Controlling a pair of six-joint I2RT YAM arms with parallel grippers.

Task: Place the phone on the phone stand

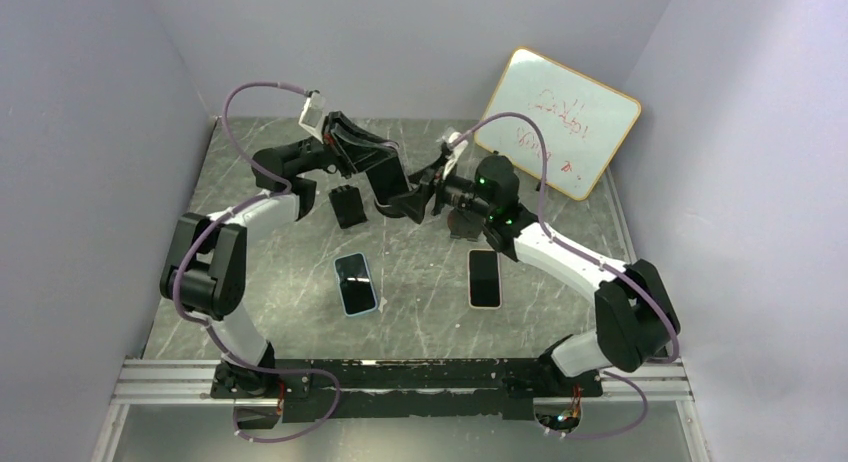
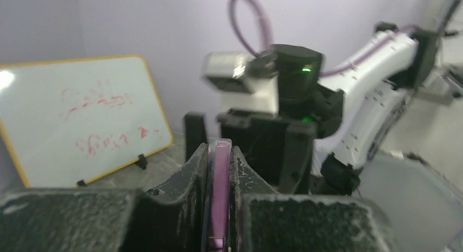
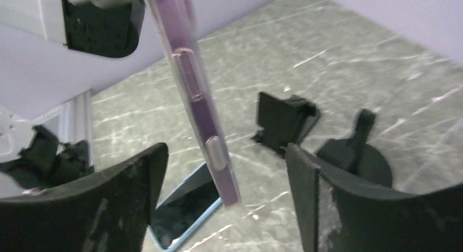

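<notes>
A purple phone in a clear case is held edge-on above the table, and my left gripper is shut on it. In the top view the left gripper holds the phone at mid-table, facing my right gripper. Seen from the right wrist, the phone hangs between the spread fingers of the right gripper, which is open and touches neither side. A black phone stand sits left of the grippers and a round-based stand sits under the held phone; the right wrist shows both stands.
A blue-cased phone and a pale-cased phone lie flat on the table nearer the arm bases. A whiteboard with red scribbles leans against the back right wall. Walls close in on both sides.
</notes>
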